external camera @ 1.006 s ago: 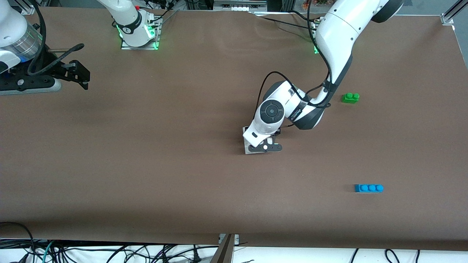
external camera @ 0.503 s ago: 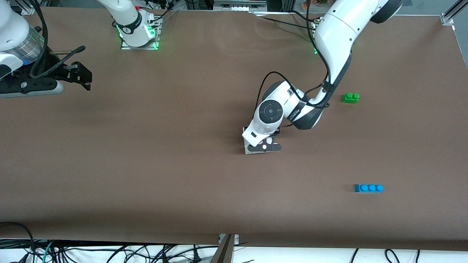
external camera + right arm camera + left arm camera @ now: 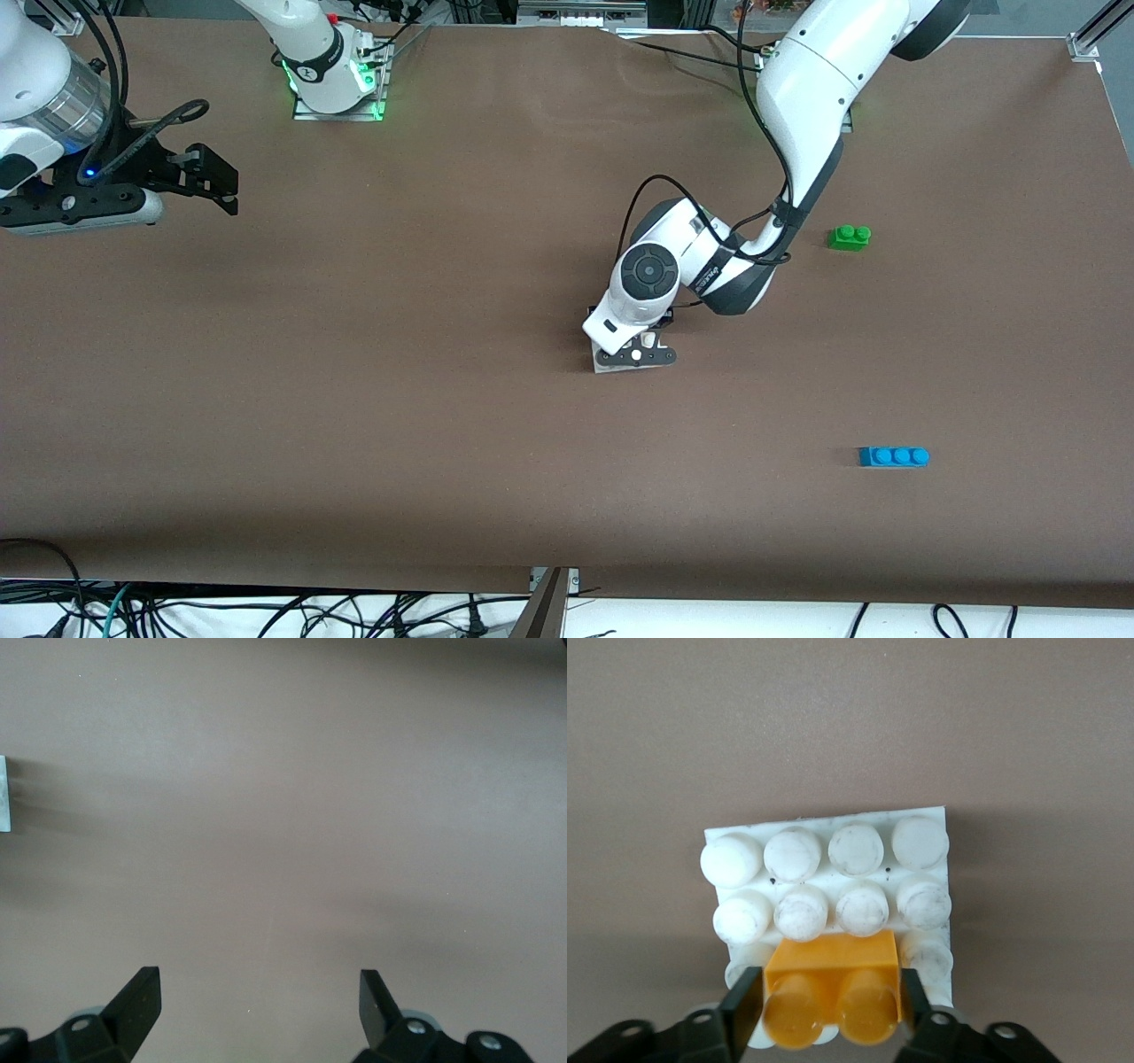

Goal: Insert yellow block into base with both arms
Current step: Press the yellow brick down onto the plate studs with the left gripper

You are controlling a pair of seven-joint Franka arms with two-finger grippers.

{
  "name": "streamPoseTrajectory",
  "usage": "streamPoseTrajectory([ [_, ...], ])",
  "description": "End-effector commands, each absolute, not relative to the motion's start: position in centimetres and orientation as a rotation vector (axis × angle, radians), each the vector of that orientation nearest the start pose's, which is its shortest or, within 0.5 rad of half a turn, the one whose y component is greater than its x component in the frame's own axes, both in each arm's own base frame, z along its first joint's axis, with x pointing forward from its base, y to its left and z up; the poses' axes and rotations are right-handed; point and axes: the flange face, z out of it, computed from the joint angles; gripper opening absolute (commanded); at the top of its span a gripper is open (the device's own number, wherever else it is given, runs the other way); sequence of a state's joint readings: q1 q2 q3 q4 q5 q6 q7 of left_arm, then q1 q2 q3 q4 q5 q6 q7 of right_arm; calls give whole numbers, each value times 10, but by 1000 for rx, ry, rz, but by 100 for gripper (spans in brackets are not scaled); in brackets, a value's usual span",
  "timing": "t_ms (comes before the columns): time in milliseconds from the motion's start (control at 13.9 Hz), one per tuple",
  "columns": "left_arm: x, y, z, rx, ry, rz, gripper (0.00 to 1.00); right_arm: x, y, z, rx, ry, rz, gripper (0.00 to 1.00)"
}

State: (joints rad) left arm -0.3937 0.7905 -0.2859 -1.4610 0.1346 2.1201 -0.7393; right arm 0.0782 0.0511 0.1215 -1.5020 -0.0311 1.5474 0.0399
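My left gripper (image 3: 640, 351) is low over the white studded base (image 3: 602, 364) in the middle of the table and hides most of it in the front view. In the left wrist view my left gripper (image 3: 828, 994) is opening around the yellow block (image 3: 833, 983), a finger on each end. The block sits over the base's (image 3: 833, 855) rows closest to the gripper; I cannot tell if it is pressed onto the studs. My right gripper (image 3: 209, 182) is open and empty over bare table at the right arm's end, also seen in the right wrist view (image 3: 257, 988).
A green two-stud brick (image 3: 850, 237) lies toward the left arm's end of the table. A blue three-stud brick (image 3: 894, 456) lies nearer the front camera at the same end. Brown table surface surrounds the base.
My right gripper has drifted a little toward the middle of the table. My left gripper has shifted slightly over the base, now letting go of the yellow block.
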Motion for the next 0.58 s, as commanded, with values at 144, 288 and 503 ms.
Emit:
streamPoseTrajectory([
  [144, 586, -409, 242, -3129, -132, 173, 100, 557, 106, 634, -3140, -233, -14, 99],
  [288, 596, -388, 273, -3104, -162, 188, 100, 558, 105, 632, -3138, -221, -11, 99],
  [503, 601, -354, 334, -3055, -220, 206, 100, 561, 105, 633, -3137, -216, -40, 99],
])
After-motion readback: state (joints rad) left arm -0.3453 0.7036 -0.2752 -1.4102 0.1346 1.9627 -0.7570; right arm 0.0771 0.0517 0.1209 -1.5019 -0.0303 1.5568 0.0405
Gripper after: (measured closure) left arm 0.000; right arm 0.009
